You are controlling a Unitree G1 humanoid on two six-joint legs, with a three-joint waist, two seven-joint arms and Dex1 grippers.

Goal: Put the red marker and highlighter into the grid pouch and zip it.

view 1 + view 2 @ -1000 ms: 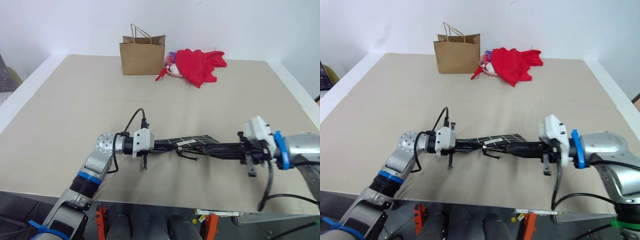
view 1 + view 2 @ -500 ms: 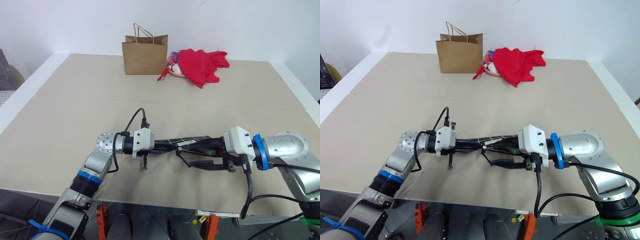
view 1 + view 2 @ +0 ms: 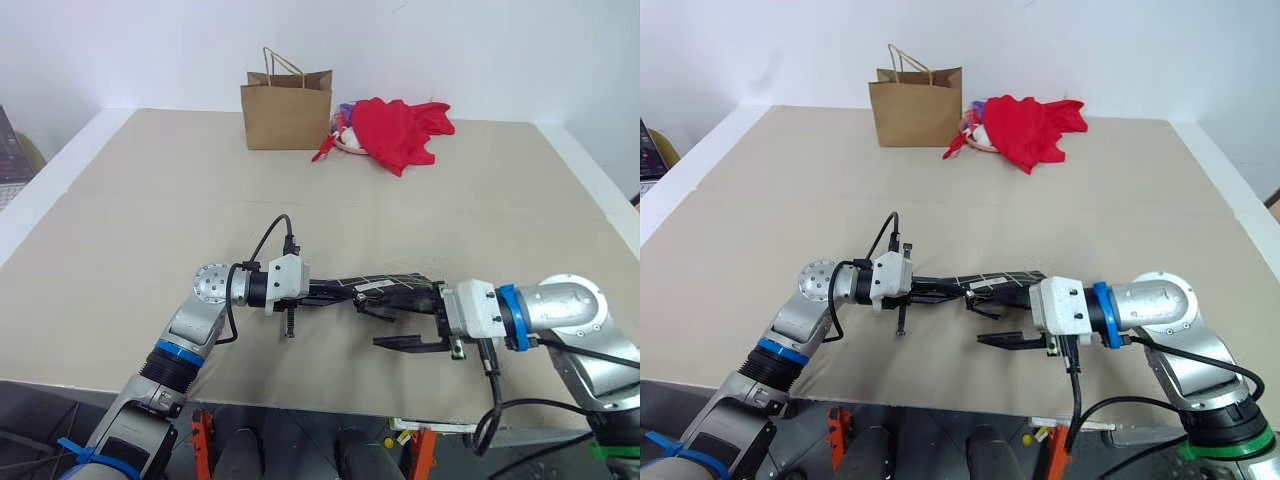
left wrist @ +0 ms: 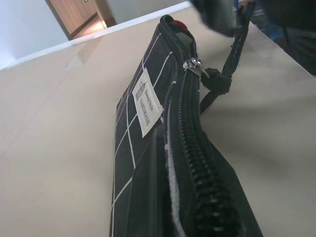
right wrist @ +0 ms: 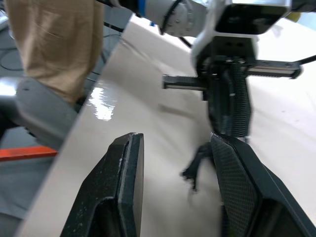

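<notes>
While the flat black fabric grid pouch point(image 3: 385, 290) with thin white lines hangs lengthwise just above the beige counter point(image 3: 150, 230) at about six o'clock in the left eye view, the left pincer point(image 3: 318, 293) is clamped tight on its nine-o'clock end. At the pouch's three-o'clock end sits the right pincer point(image 3: 420, 315), fingers parted, one finger by the pouch and the other lower; whether it touches the fabric cannot be told. A dark cord pull point(image 3: 372, 312) dangles under the pouch. Far off at twelve o'clock stand a brown paper bag with handles point(image 3: 286, 108) and, just beside it toward one o'clock, a crumpled red cloth point(image 3: 402, 130).

Through the left wrist view, the pouch runs away from the camera with its zipper point(image 4: 190, 148) closed along the near stretch, the metal slider point(image 4: 193, 65) near the far end, and a small white label point(image 4: 147, 101) on the gridded side. A speck of red point(image 4: 179, 26) shows at the far opening.

Seen from the right wrist view, two black fingers point(image 5: 123, 187) stand apart, with the pouch's end point(image 5: 231, 106) beyond them and the left pincer's white housing behind it.
</notes>
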